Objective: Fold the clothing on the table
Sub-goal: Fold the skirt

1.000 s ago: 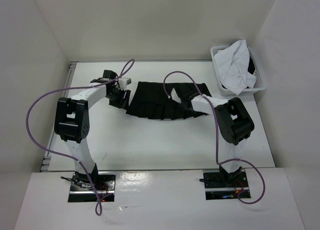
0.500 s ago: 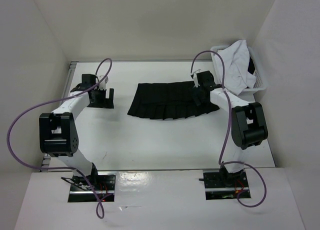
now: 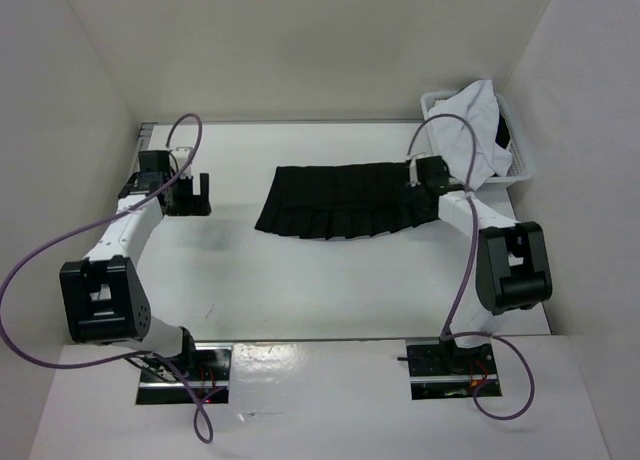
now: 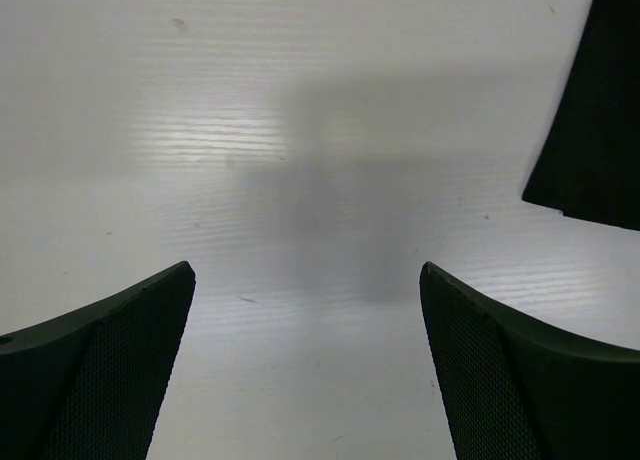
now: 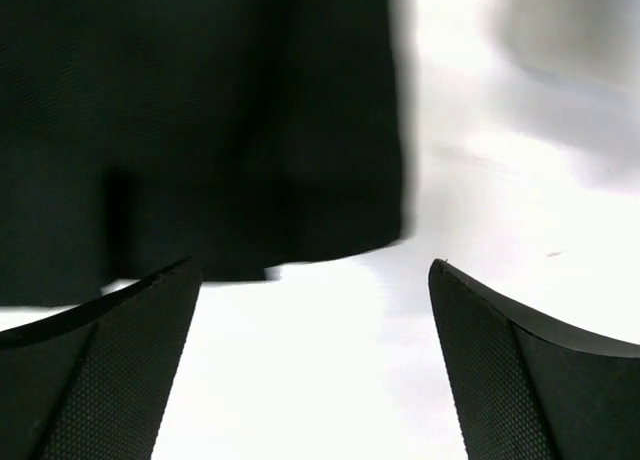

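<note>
Black skirt (image 3: 340, 202) is lying flat at upper centre of the desk (image 3: 300, 290). Left fingers (image 4: 100, 380) and right fingers (image 5: 520, 380) are hovering spread, empty, either side. A fold is done, and both hands are drawing back from the skirt.

Bare table (image 3: 300, 290) lies open near and to the left of the skirt (image 3: 345, 202); a basket (image 3: 519, 158) blocks the far right corner.
</note>
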